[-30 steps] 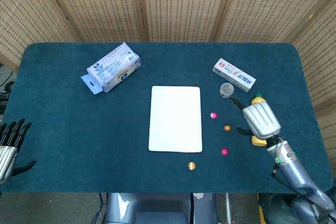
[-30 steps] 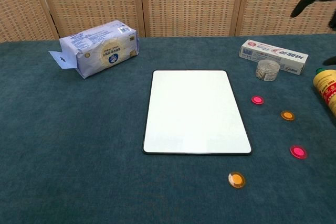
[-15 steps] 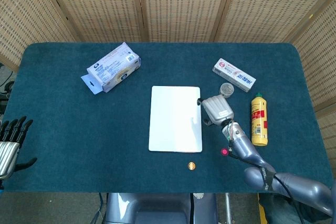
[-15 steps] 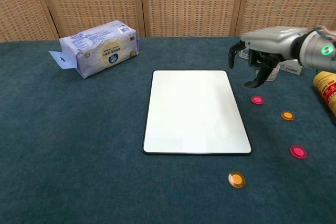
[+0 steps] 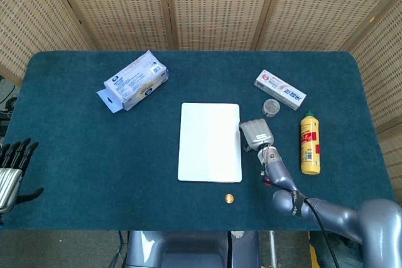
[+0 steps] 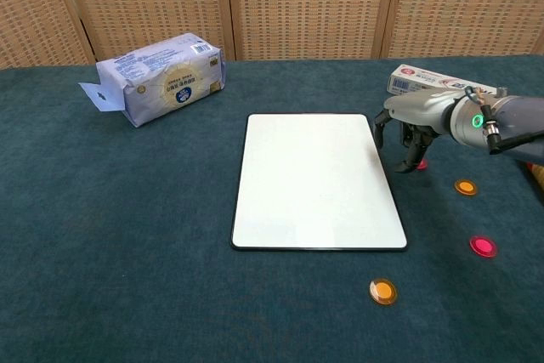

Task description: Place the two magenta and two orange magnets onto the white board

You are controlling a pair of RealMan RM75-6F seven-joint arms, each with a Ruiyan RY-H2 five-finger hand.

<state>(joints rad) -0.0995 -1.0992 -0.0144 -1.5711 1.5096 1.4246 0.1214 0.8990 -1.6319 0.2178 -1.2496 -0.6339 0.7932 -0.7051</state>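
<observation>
The white board (image 5: 210, 142) (image 6: 316, 180) lies flat mid-table. My right hand (image 5: 257, 135) (image 6: 414, 121) hovers low just off its right edge, fingers pointing down and spread. The thumb is in front of the upper magenta magnet (image 6: 421, 164), which still lies on the cloth and is mostly hidden. An orange magnet (image 6: 465, 186), the second magenta magnet (image 6: 484, 246) and the other orange magnet (image 6: 383, 291) (image 5: 229, 198) lie on the cloth to the right of and below the board. My left hand (image 5: 11, 169) rests at the table's near-left edge, holding nothing.
A tissue pack (image 5: 135, 81) (image 6: 161, 76) lies at the back left. A toothpaste box (image 5: 280, 90) (image 6: 433, 81), a small clear jar (image 5: 271, 107) and a yellow bottle (image 5: 309, 143) stand close to the right hand.
My right hand swept in from the right side to the board's right edge, then dropped lower beside the upper magenta magnet. The left hand stayed put.
</observation>
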